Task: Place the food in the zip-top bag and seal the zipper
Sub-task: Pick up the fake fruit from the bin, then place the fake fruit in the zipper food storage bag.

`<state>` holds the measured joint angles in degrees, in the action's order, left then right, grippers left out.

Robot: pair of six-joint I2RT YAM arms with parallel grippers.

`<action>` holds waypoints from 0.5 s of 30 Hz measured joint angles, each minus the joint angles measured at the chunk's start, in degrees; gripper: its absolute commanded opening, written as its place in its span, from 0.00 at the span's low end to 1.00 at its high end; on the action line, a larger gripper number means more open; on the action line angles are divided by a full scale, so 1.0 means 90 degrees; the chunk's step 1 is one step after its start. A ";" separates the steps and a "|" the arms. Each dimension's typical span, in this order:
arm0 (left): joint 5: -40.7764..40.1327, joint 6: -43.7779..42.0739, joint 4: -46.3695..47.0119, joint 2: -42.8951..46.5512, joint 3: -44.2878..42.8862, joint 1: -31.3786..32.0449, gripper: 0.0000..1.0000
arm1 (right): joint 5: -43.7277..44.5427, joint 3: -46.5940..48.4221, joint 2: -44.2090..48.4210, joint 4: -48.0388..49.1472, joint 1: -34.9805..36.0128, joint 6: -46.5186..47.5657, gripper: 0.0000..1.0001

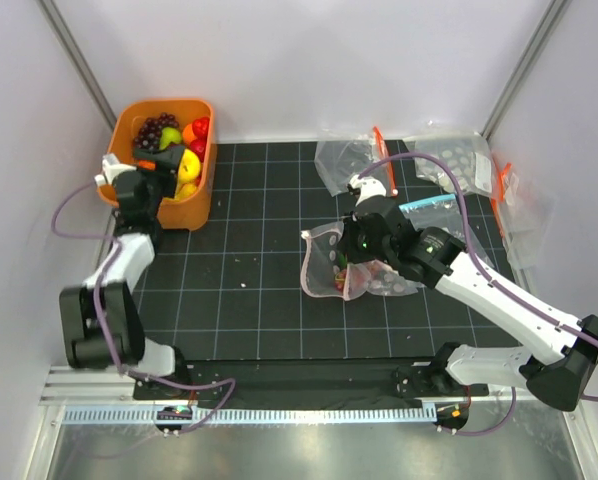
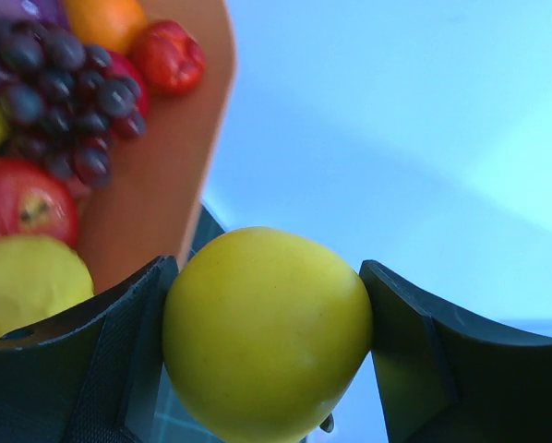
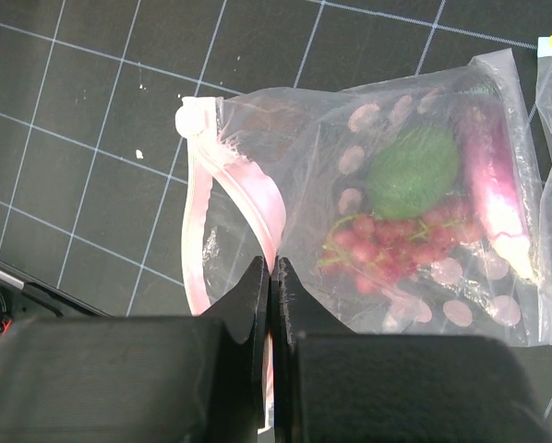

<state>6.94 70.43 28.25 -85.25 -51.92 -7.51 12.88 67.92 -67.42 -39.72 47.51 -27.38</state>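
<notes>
My left gripper [image 1: 169, 165] is above the orange tub [image 1: 201, 195] and is shut on a yellow fruit [image 2: 267, 332], held between both pads. The tub holds purple grapes [image 2: 64, 92], a red apple [image 2: 22, 198], an orange piece [image 2: 105, 18] and a lemon [image 2: 27, 281]. My right gripper [image 3: 272, 268] is shut on the pink zipper [image 3: 258, 198] of the zip-top bag [image 3: 313, 138], which lies mid-mat [image 1: 324, 265] with its mouth open. Inside are a green piece [image 3: 413, 171], red grapes [image 3: 387, 249] and a pink-purple piece [image 3: 493, 185]. Pale dots show through the plastic.
Other clear bags lie at the back right: one with an orange strip [image 1: 344, 160], a dotted one [image 1: 459, 160] and one with a blue strip [image 1: 429, 205]. White walls close in the black grid mat [image 1: 249, 250] on three sides.
</notes>
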 measured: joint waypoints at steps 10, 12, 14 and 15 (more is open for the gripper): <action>0.0270 -0.0287 -0.0804 0.4544 0.1705 0.0908 0.35 | -0.0027 0.0000 -0.0219 0.0012 0.0000 -0.0100 0.01; 0.0204 -0.0527 -0.1212 0.5382 0.1773 0.1428 0.33 | -0.0068 0.0002 -0.0296 0.0034 0.0000 -0.0148 0.01; 0.0143 -0.0721 -0.1542 0.6054 0.1817 0.1807 0.32 | -0.0119 0.0034 -0.0372 0.0032 0.0000 -0.0187 0.01; 0.0107 -0.0780 -0.1637 0.6249 0.1843 0.1916 0.32 | -0.0136 0.0063 -0.0403 0.0032 0.0000 -0.0199 0.01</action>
<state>7.90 63.42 13.52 -29.02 -35.33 9.74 11.66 68.49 -71.05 -39.44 47.51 -29.17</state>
